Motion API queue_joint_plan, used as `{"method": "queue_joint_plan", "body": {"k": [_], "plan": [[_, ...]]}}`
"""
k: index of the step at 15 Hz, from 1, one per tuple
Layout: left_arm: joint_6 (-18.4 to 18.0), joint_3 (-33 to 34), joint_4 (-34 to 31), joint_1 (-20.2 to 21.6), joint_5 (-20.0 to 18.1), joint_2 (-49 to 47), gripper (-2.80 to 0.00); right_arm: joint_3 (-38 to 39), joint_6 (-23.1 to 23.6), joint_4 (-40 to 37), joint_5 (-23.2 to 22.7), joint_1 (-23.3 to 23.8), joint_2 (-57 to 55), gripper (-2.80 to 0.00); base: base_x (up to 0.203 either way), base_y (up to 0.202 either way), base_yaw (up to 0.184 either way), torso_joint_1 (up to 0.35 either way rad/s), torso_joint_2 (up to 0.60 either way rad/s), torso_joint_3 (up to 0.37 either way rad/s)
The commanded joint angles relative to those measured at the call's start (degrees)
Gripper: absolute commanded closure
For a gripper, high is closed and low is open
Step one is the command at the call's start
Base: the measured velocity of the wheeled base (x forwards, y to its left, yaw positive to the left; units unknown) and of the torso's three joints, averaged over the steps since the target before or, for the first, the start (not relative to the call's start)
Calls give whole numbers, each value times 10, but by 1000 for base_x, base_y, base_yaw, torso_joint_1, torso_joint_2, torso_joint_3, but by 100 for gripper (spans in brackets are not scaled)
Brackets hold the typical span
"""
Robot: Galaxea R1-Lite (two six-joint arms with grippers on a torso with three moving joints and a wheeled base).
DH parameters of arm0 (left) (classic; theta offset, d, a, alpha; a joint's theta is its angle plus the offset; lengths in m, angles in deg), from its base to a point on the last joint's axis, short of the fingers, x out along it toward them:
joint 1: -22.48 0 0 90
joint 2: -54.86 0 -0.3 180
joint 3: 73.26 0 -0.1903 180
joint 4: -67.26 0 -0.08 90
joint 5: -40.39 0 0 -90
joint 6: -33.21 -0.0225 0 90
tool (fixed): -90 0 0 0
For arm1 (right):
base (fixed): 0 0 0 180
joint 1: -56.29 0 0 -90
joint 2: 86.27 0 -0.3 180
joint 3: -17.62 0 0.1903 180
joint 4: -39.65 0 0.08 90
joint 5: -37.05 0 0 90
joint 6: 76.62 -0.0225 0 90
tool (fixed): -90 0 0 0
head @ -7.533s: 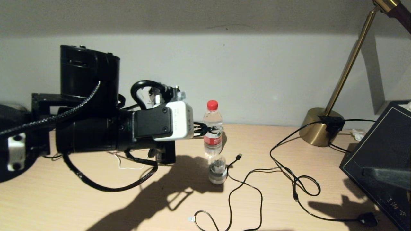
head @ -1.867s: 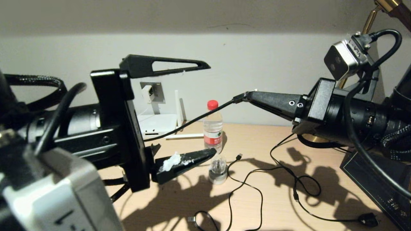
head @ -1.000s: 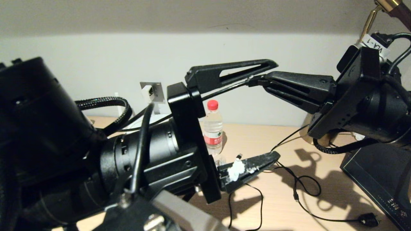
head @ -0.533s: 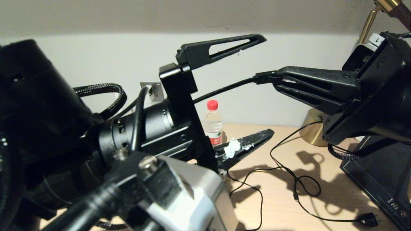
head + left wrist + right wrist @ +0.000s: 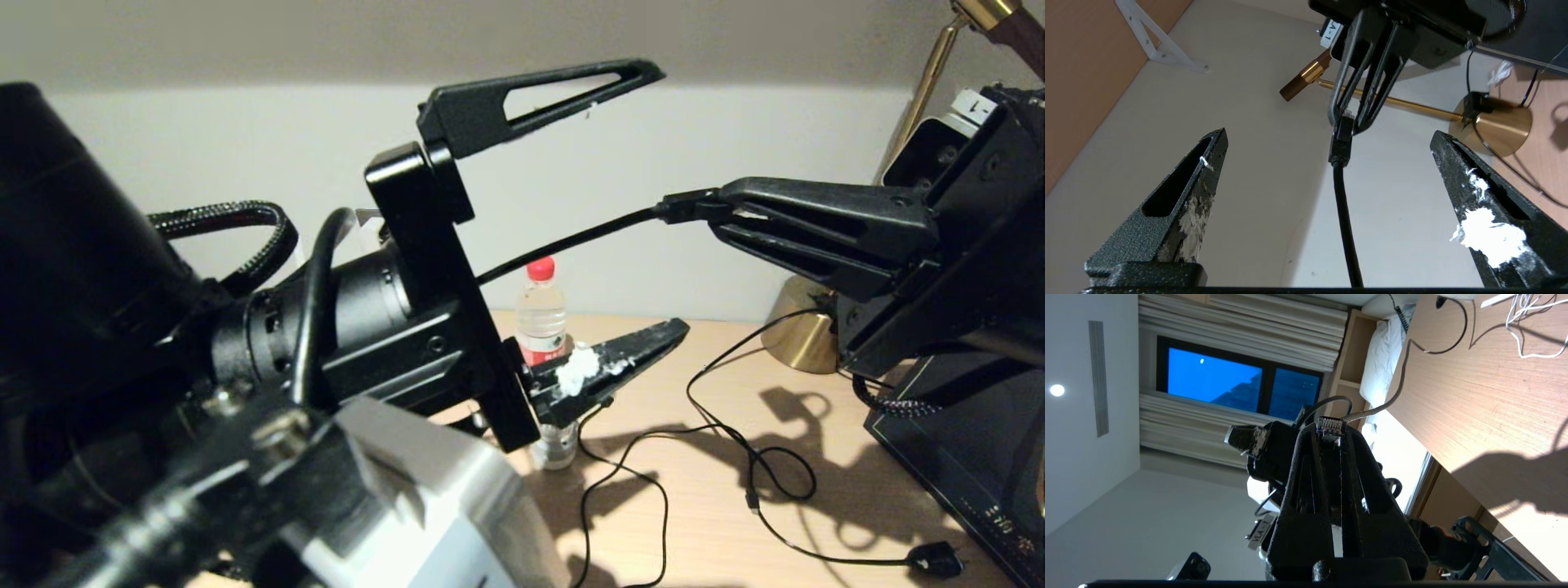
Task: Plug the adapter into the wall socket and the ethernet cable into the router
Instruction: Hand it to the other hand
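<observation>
My right gripper (image 5: 718,202) is raised above the desk and shut on the ethernet cable (image 5: 571,241), pinching its connector (image 5: 1341,141). The connector's black cable end sticks out past the fingertips. The black cable runs down and left behind my left arm. My left gripper (image 5: 673,198) is open wide. Its two fingers stand above and below the connector without touching it, and white residue (image 5: 575,369) clings to the lower finger. The cable (image 5: 1346,220) passes midway between the left fingers. My left arm hides the wall socket, adapter and router.
On the desk stand a red-capped water bottle (image 5: 539,314) and a small clear container. Thin black cords (image 5: 735,445) loop to a black plug (image 5: 931,559). A brass lamp base (image 5: 804,341) and a black box (image 5: 963,441) sit at the right.
My left gripper has lifted and tilted up, so its open fingers now straddle the connector. My right gripper has risen and shifted with the cable still pinched.
</observation>
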Motion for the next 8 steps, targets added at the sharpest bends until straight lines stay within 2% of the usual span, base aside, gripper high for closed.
{"method": "queue_joint_plan", "body": {"k": [1, 8], "plan": [[-10, 1, 3, 2, -1, 0, -280, -1, -5, 2, -7, 0, 1, 0, 0, 0, 0, 0, 0, 0], [-16, 3, 4, 23, -2, 1, -280, -9, -9, 2, -33, -2, -17, 0, 0, 0, 0, 0, 0, 0]]}}
